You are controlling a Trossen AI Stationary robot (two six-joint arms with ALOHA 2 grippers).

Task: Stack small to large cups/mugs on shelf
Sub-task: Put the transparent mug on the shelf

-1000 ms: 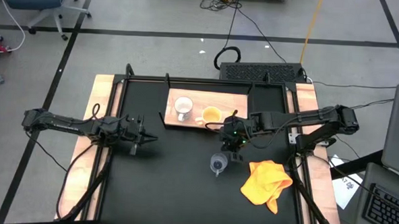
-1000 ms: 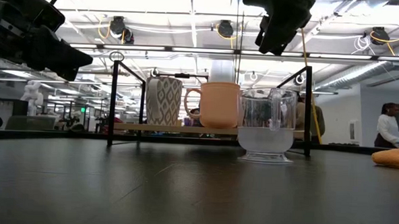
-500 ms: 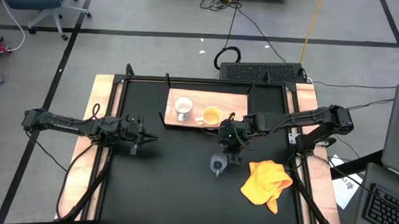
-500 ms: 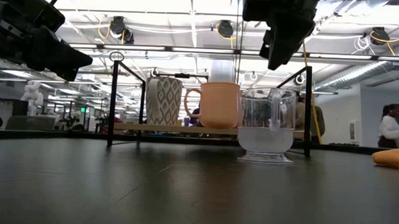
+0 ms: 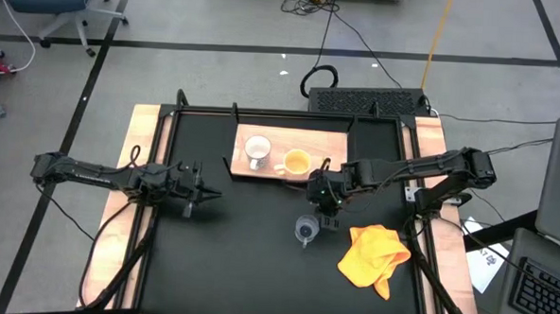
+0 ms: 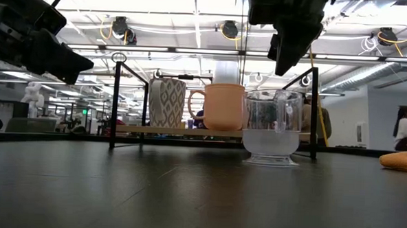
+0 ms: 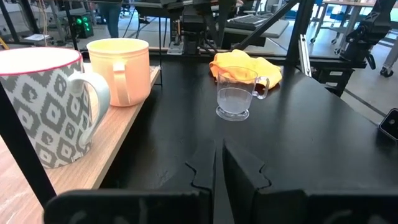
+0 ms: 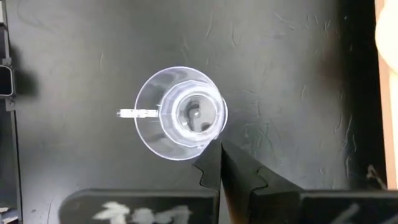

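Note:
A clear glass cup (image 5: 305,232) stands upright on the black tabletop, in front of the shelf; it also shows in the low view (image 6: 272,127) and the right wrist view (image 8: 180,113). A white patterned mug (image 5: 256,152) and an orange-yellow mug (image 5: 296,161) stand side by side on the light-wood shelf (image 5: 333,140). My right gripper (image 8: 221,149) is shut and hangs above the glass cup, at its rim's edge, clear of it in the low view (image 6: 281,70). My left gripper (image 5: 214,194) is shut and empty, above the table's left half.
A crumpled yellow cloth (image 5: 375,256) lies on the table right of the glass cup. The shelf's thin black brackets (image 6: 114,103) stand up at its ends. Bare black tabletop lies between the two grippers and toward the near edge.
My right gripper has come down toward the glass cup and shifted slightly toward the table's left edge, staying shut. The cup and both mugs have stayed where they were.

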